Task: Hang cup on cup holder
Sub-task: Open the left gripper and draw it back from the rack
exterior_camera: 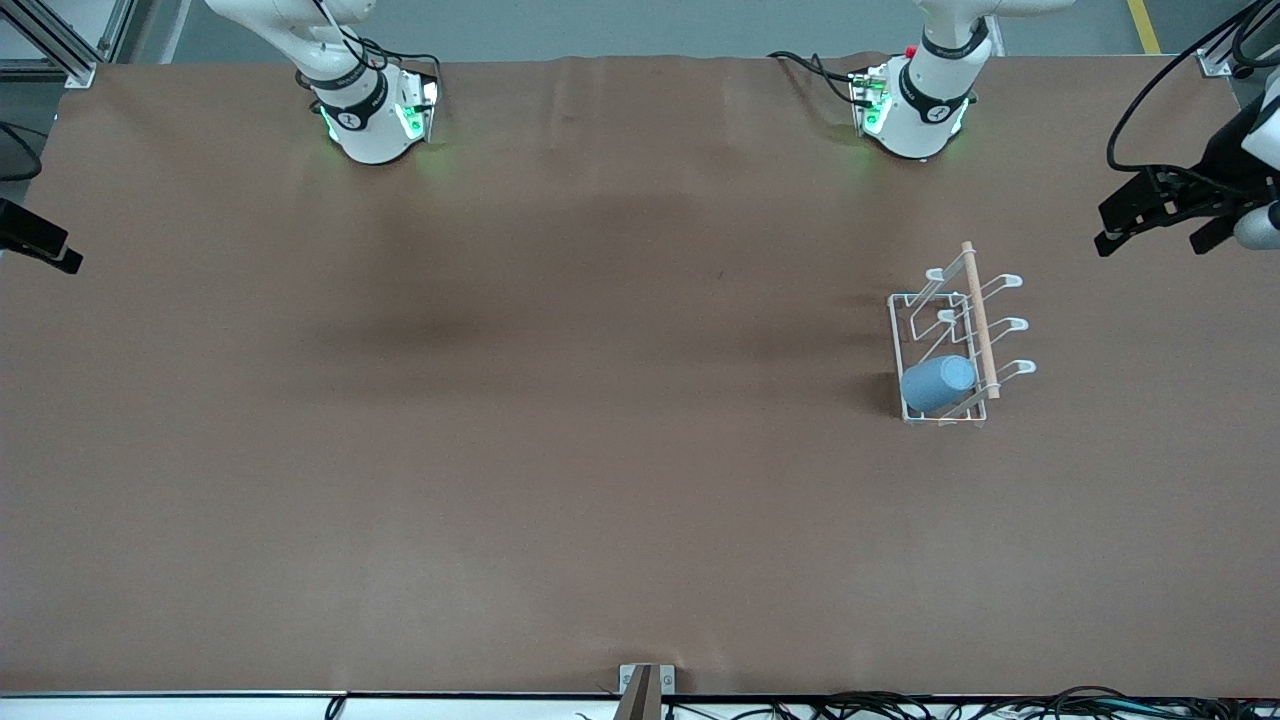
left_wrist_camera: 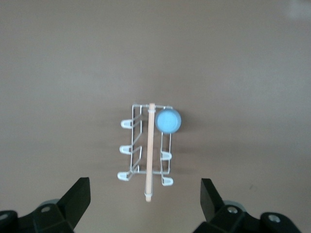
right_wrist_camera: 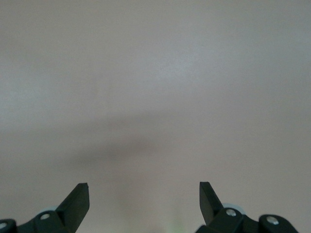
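While both arms are held up and away from the work, the cup (exterior_camera: 938,384) hangs on the cup holder (exterior_camera: 958,340), which stands on the brown desk (exterior_camera: 560,450) toward the left arm's end. The cup is light blue and sits on one of the looped prongs, the one nearest to the front camera on the side of the rack that faces the right arm's end. It is tilted, with its closed bottom pointing up and outward. In the left wrist view the cup (left_wrist_camera: 168,121) shows as a round blue disc at one corner of the cup holder (left_wrist_camera: 146,148) (only its bottom is seen from there). The other five prongs carry nothing. A light wooden rod (exterior_camera: 980,320) runs along the top of the rack.

The left end effector (left_wrist_camera: 146,194) is open, its two dark fingers spread wide, and it holds nothing. It hovers high, looking down on the rack; in the front view it (exterior_camera: 1150,215) appears at the edge of the desk at the left arm's end.

The right end effector (right_wrist_camera: 144,195) is open too and empty, with only bare desk surface under it. In the front view just a dark part of it (exterior_camera: 40,240) shows at the edge, at the right arm's end of the desk.
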Tool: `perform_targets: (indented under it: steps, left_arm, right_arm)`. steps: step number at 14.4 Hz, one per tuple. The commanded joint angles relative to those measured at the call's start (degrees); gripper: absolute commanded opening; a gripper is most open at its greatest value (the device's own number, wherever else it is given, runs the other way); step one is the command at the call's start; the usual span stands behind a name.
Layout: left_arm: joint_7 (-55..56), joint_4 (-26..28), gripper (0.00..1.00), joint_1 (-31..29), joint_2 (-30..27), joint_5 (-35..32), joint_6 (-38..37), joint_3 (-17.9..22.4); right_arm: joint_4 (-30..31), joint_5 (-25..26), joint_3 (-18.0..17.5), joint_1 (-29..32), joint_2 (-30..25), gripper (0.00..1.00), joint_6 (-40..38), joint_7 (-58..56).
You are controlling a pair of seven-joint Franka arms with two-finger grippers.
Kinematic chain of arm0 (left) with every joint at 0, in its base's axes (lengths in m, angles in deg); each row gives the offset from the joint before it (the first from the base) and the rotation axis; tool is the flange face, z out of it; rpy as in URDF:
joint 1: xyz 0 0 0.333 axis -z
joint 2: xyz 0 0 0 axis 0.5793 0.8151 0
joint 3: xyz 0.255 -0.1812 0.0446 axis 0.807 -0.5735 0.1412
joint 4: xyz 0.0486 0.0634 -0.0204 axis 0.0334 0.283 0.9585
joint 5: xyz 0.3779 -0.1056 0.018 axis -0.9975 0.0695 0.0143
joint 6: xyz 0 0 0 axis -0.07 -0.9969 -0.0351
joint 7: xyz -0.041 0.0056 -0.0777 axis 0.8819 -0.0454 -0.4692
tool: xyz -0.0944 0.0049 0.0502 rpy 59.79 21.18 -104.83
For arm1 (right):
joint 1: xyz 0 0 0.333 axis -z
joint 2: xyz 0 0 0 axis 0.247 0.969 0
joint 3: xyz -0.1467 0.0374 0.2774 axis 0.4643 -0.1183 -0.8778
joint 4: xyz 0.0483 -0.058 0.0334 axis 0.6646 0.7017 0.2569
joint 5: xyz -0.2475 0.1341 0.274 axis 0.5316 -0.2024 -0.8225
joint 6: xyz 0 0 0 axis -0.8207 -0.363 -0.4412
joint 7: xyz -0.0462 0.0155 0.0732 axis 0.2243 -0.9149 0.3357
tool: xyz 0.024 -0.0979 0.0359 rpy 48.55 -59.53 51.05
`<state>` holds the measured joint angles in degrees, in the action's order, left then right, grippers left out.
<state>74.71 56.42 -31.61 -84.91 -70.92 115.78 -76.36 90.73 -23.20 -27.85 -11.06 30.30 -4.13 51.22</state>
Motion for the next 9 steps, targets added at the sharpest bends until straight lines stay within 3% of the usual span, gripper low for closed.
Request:
perform_targets:
  steps: [1, 9]
  left_arm:
    - [2.03, -0.48, 1.00, -0.71, 0.12, -0.79, -1.58, -1.53]
    - [1.94, 0.14, 1.00, -0.80, 0.12, -0.97, -0.62, -1.88]
  right_arm:
    - [0.41, -0.81, 0.43, -0.08, -0.97, 1.00, -0.23, -0.56]
    - [0.33, -0.98, 0.43, 0.01, -0.88, 1.00, -0.32, -0.47]
